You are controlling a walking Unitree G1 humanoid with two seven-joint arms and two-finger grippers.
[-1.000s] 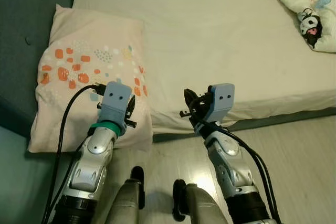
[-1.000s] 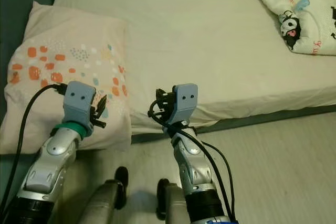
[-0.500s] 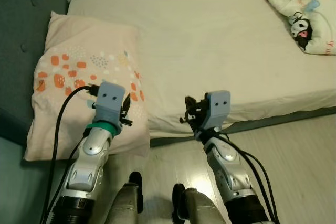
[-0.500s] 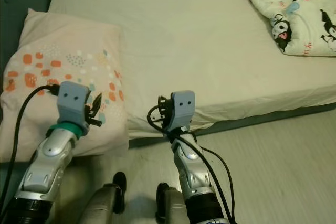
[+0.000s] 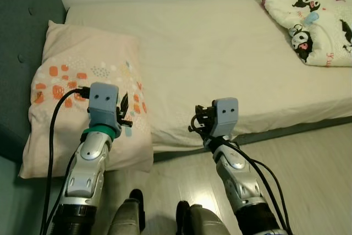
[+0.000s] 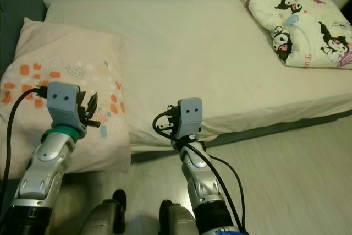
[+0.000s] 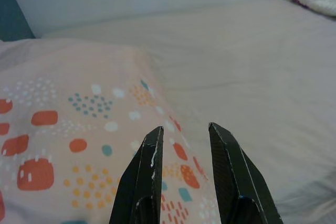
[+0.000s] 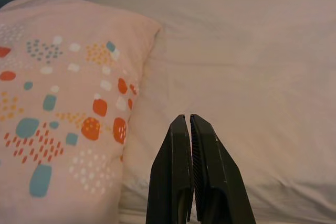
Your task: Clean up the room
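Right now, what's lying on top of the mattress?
On the mattress lie a patterned pillow at the headboard end, overhanging the front edge, and a folded cartoon-print blanket at the far right. The sheet under each is covered. The left gripper hovers open over the pillow.

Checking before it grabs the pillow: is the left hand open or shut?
Open. The left hand shows a clear gap between its two black fingers, poised over the patterned pillow and holding nothing.

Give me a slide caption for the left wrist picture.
Open left gripper hovering over a spotted pillow at the bed edge.
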